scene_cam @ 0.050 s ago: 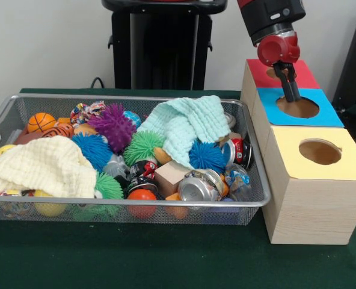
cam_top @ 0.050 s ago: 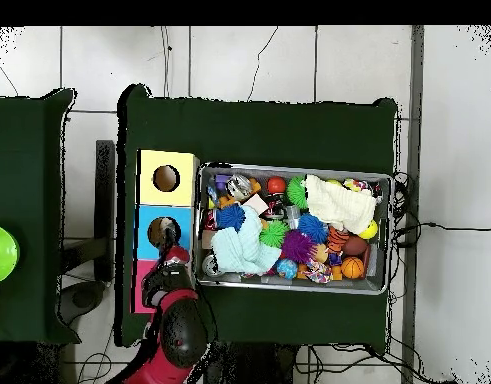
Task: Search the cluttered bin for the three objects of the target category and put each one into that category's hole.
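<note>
Front view. The gripper [scene_cam @ 0.050 s ago: 290,91] slants down over the blue hole [scene_cam @ 0.050 s ago: 297,107] in the middle box, its dark tip reaching to the hole's rim or just into it. That pose reads as a drop-off: the tool is lined up with the opening so that whatever it carries falls inside. The fingers show as two dark prongs side by side, and nothing can be seen held in them. The red box [scene_cam @ 0.050 s ago: 262,74] stands behind the blue one, and the yellow box [scene_cam @ 0.050 s ago: 313,180] in front, its hole empty to the eye.

The bin [scene_cam @ 0.050 s ago: 257,203] sits just beside the boxes, so the carry is short. It is still crowded. A mint cloth [scene_cam @ 0.050 s ago: 187,125] is draped over the far right part and a cream cloth [scene_cam @ 0.050 s ago: 46,165] covers the near left corner; both hide things and would need lifting in a search. Spiky balls lie between them: purple [scene_cam @ 0.050 s ago: 112,126], green [scene_cam @ 0.050 s ago: 143,146], blue [scene_cam @ 0.050 s ago: 207,156]. Crushed cans [scene_cam @ 0.050 s ago: 201,186] rest against the near right edge, and an orange ball [scene_cam @ 0.050 s ago: 41,122] is at the far left. Which category counts as the target is not shown; my guess is that it matches the blue hole.

Overhead view. The arm [cam_top @ 0.050 s ago: 177,330] reaches from the bottom edge up to the blue box [cam_top @ 0.050 s ago: 149,222], its end over the hole there. The bin's rim [cam_top @ 0.050 s ago: 289,168] runs alongside the three boxes.
</note>
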Robot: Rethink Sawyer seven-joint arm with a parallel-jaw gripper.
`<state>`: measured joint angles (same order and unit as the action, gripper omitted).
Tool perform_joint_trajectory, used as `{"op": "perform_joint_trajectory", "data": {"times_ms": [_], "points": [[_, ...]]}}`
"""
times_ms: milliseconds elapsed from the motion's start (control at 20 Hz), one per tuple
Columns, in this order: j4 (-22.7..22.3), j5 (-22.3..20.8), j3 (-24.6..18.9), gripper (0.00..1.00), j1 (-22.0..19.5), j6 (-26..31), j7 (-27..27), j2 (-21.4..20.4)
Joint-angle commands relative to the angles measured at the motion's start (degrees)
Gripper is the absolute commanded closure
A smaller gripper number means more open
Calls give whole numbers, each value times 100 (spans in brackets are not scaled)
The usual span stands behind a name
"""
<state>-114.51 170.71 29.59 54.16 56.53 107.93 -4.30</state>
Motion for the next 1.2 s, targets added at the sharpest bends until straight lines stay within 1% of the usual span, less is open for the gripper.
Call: {"op": "perform_joint_trajectory", "data": {"times_ms": [50,150,600,850,1050,1200], "points": [[188,291,-943,100,-13,382,2,55],[202,287,-901,100,34,360,93,87],[226,295,-858,100,54,334,181,90],[271,302,-772,100,117,291,228,158],[213,279,-725,100,208,299,401,149],[203,277,-724,100,204,303,416,131]]}}
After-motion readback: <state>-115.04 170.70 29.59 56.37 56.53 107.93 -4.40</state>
